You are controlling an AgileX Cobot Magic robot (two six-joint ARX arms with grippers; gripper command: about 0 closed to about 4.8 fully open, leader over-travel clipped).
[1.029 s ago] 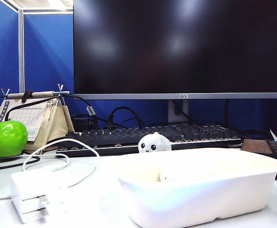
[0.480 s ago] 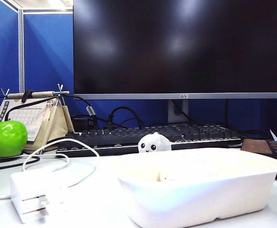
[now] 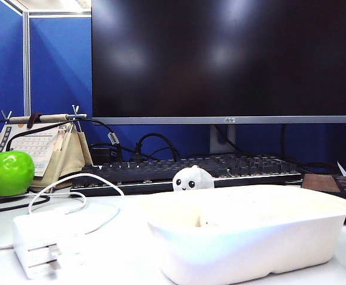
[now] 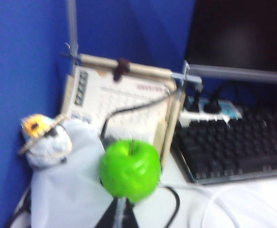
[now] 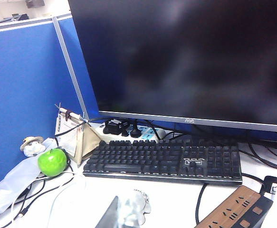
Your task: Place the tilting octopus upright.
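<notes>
The octopus (image 3: pixel 193 178) shows its white domed head and two black eyes facing the exterior view. It sits between the white tub (image 3: pixel 250 237) and the keyboard (image 3: pixel 232 166), and the tub's rim hides its lower part. In the right wrist view a blurred whitish knobbly shape, probably the octopus (image 5: pixel 137 205), lies just past my right gripper (image 5: pixel 120 212). Only one dark finger (image 5: pixel 109 216) is clear there. My left gripper (image 4: pixel 120 213) is shut and empty, its tips pointing at the green apple (image 4: pixel 129 168). Neither gripper appears in the exterior view.
A large monitor (image 3: pixel 226 59) stands behind the keyboard. A desk calendar (image 3: pixel 39 145) and the apple (image 3: pixel 6 172) are at the left, and a white adapter box (image 3: pixel 39 240) with cables is at the front left. A brown power strip (image 5: pixel 233 209) lies at the right.
</notes>
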